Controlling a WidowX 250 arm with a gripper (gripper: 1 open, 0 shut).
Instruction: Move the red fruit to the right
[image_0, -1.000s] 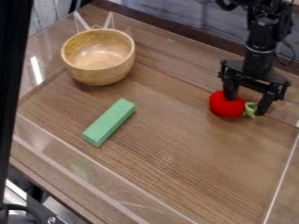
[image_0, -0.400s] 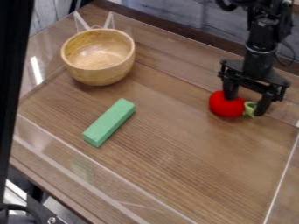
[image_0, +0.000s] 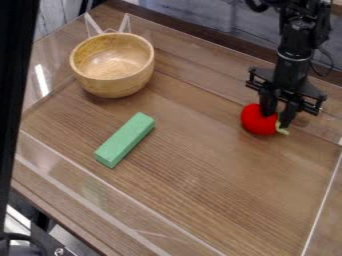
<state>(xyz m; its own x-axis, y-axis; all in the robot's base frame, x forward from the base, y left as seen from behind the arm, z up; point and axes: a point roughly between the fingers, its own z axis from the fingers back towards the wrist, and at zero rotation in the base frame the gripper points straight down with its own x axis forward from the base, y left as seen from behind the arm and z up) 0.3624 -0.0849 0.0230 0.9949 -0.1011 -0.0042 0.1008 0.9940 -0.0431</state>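
The red fruit (image_0: 257, 120), a small glossy strawberry with a yellow-green cap on its right end, lies on the wooden table at the right side. My gripper (image_0: 282, 112) points straight down over it, its dark fingers (image_0: 267, 106) reaching down around the fruit's right half and cap. The jaws stand narrower than the fruit is long. Whether they press on the fruit cannot be made out. The fruit rests on the table.
A wooden bowl (image_0: 112, 65) stands at the back left. A flat green block (image_0: 124, 138) lies left of centre. A raised clear rim (image_0: 321, 215) bounds the table on the right, close to the fruit.
The jaws have drawn in from wide open to a narrower stance around the fruit. The arm has moved slightly to the left, and the fruit has not shifted.
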